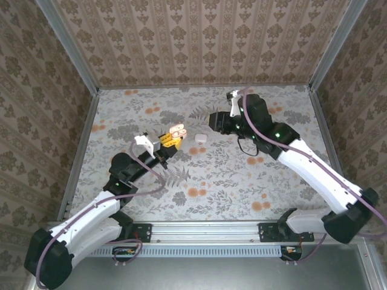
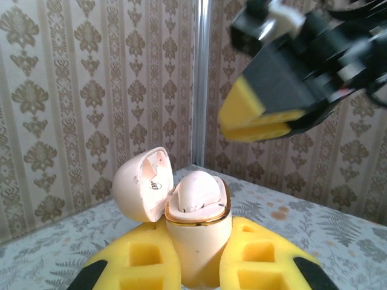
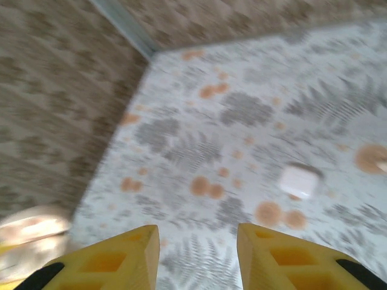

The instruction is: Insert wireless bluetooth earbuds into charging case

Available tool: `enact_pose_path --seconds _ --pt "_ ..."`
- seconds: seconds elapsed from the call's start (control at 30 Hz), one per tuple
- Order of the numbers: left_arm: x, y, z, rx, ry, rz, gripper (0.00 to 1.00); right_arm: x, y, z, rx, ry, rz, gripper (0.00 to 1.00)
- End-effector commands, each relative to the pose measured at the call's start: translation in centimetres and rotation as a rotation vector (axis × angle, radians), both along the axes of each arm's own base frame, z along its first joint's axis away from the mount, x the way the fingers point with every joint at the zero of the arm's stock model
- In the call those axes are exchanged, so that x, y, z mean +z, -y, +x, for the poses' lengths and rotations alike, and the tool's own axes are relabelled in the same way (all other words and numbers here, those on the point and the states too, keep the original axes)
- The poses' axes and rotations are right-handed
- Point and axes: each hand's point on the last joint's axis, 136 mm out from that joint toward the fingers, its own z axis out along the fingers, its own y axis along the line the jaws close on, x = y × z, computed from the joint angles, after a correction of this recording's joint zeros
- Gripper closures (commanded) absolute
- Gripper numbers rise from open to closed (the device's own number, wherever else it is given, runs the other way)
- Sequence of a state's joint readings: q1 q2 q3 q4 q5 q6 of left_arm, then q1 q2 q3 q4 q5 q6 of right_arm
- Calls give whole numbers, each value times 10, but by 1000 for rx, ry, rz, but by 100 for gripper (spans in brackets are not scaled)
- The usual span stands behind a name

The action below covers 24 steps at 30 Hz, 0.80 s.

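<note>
Left jaws clamp the open case [image 2: 198,241] upright; right jaws part-open and empty, up beside case. One earbud [image 2: 196,190] looks seated (can't confirm). Second earbud [image 1: 200,138] lies on surface [image 1: 242,187] right of case, not yet inserted.

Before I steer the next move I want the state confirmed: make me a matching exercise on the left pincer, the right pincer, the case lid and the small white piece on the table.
Things:
1. left pincer
2. right pincer
3. case lid
4. small white piece

States:
A. lying on the table, apart from both pincers
B. swung open
C. open, nothing between its fingers
D. shut on the charging case

Pairs: 1-D, 2-C, 3-B, 4-A
</note>
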<state>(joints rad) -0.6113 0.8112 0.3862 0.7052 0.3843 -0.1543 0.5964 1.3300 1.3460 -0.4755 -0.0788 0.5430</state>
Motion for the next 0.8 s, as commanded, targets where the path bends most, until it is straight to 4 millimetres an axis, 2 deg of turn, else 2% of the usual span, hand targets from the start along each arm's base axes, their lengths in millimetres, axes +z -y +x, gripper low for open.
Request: enact_pose_path --seconds 0.0,0.23,0.5,0.63,0.77 --pt "-9 2 -11 -70 -29 26 100 -67 11 9 21 -182 -193 62" --pt "-29 3 -11 -74 -55 83 100 -139 15 71 11 -291 -390 64" --pt "-41 2 -8 -58 -68 111 100 -201 23 148 -1 -422 -371 72" --pt "-45 0 -5 -45 -73 119 100 -227 25 172 10 -476 -357 74" --pt "-47 -2 -2 -24 -75 123 100 -249 24 180 25 -528 -339 75"
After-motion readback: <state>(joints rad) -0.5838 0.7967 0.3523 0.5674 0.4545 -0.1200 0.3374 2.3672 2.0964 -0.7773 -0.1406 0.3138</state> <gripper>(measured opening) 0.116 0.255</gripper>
